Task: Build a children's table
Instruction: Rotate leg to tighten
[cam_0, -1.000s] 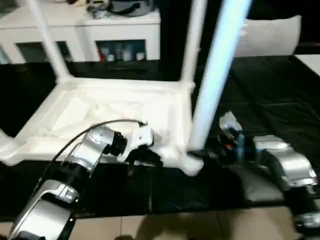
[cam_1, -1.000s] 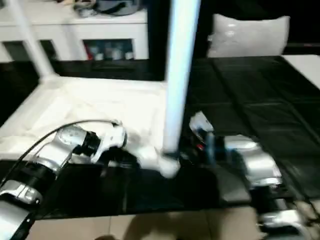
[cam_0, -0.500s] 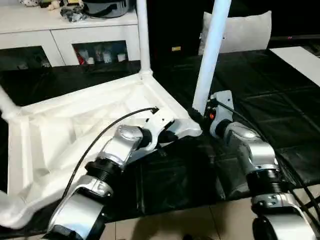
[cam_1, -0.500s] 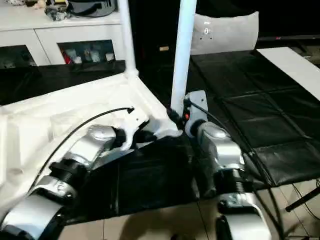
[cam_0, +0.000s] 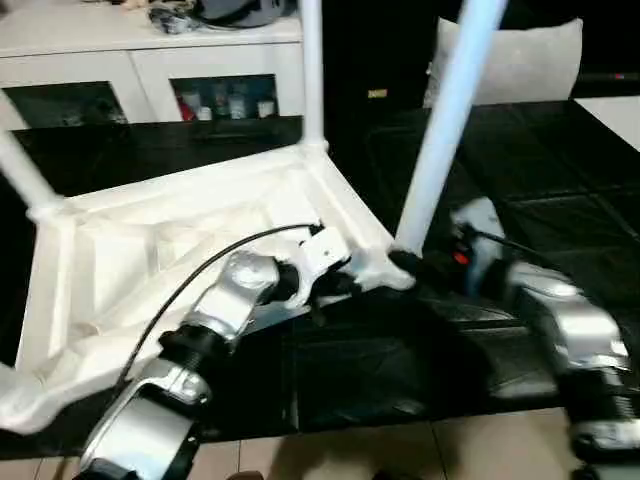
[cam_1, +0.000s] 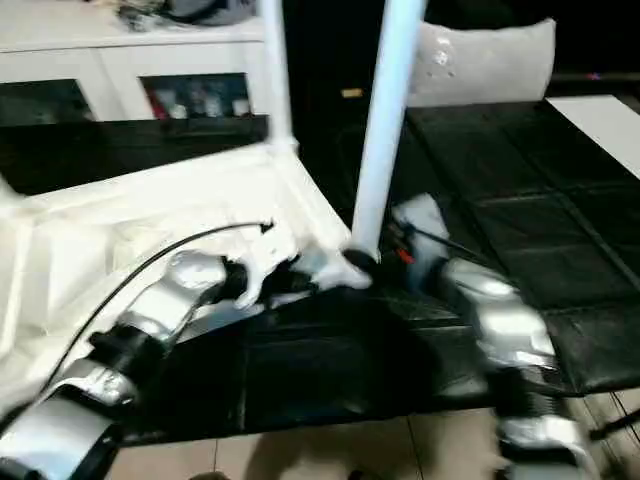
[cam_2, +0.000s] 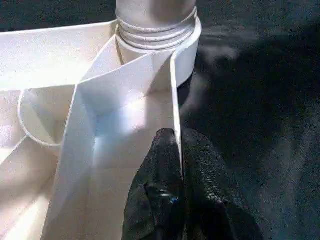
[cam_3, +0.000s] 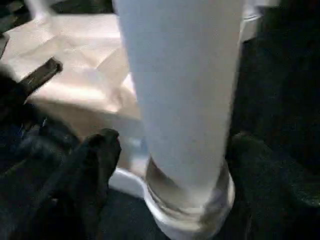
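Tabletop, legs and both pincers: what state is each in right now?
Tabletop: upside down on the black work table, ribs up.
Near-corner leg: upright in its socket.
Far-corner leg: upright in its socket.
Left pincer: shut on the tabletop's rim.
Right pincer: open, fingers either side of the near-corner leg.

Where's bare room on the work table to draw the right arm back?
Free: the black cover right of the near leg, toward the white pillow. Crowded: the table top's near corner, where the left gripper pinches the rim and the right gripper flanks the leg.
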